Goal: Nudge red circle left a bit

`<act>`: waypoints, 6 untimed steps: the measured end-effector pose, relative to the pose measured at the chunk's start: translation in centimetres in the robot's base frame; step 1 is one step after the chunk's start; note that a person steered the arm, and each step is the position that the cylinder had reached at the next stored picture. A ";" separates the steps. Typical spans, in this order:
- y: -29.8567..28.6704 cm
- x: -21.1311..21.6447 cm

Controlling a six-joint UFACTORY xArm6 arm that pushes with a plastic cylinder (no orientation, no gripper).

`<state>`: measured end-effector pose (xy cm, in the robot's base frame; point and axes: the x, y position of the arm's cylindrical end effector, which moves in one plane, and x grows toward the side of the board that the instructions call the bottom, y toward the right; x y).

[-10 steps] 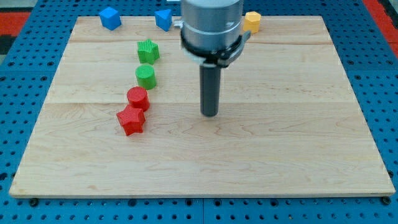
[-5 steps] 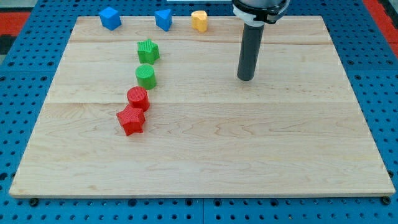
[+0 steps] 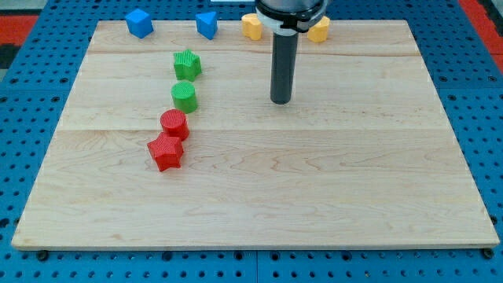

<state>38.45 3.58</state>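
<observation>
the pale wooden board (image 3: 330,189) shows fine lengthwise grain and faint seams between its planks, with a smooth satin finish. around it lies a blue perforated base plate (image 3: 487,118), its holes in a regular grid, possibly painted metal though the view does not settle it. the red plastic circle block (image 3: 174,123) and the red plastic star block (image 3: 165,152) look matt, with fine ribbed tops. the green plastic circle block (image 3: 184,96) and green plastic star block (image 3: 187,64) carry the same ribbing. the dark straight rod is smooth and dull down to my tip (image 3: 281,101), with a faint sheen along one side.
</observation>
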 end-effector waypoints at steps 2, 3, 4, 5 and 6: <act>-7.2 3.5; -10.3 3.6; -12.2 3.6; -13.4 3.5; -14.0 3.2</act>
